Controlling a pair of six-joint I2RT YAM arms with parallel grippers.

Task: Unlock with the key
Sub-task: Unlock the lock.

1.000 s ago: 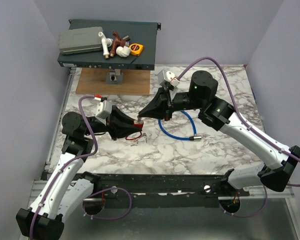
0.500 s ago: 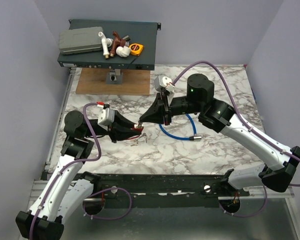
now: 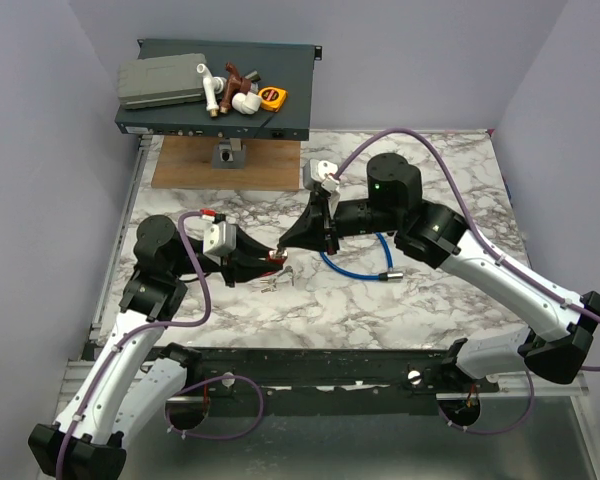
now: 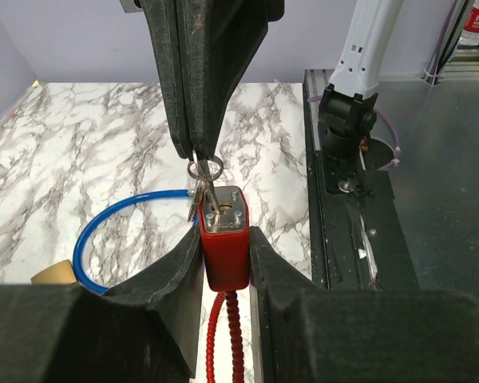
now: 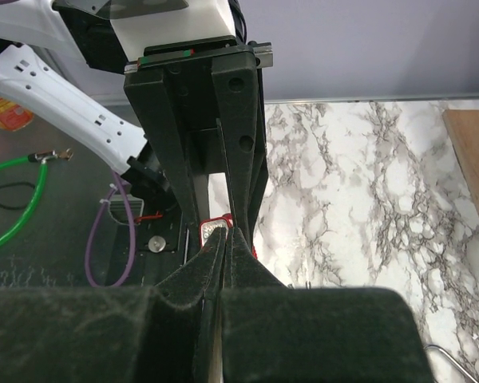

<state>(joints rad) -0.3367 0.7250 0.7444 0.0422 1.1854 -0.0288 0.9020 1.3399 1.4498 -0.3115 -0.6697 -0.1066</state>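
Observation:
My left gripper (image 4: 225, 239) is shut on a red lock body (image 4: 226, 255) with a silver keyhole face, held above the table. Its ribbed red cable (image 4: 219, 335) hangs down between the fingers. A small silver key (image 4: 208, 194) on a ring stands in the keyhole. My right gripper (image 4: 199, 152) comes in from the right and is shut on the key's head. In the top view the two grippers (image 3: 272, 260) (image 3: 281, 243) meet tip to tip at the lock (image 3: 276, 258). In the right wrist view the closed fingertips (image 5: 223, 239) hide the key, with the lock face (image 5: 213, 229) just behind.
A blue cable lock (image 3: 352, 262) lies looped on the marble under the right arm. Small metal pieces (image 3: 272, 283) lie on the table below the grippers. At the back stand a wooden board (image 3: 230, 163) and a dark case (image 3: 280, 120) with tools on it.
The left wrist has come down slightly and turned while keeping the red lock. The right gripper has come down slightly and stays on the key. Both stay shut.

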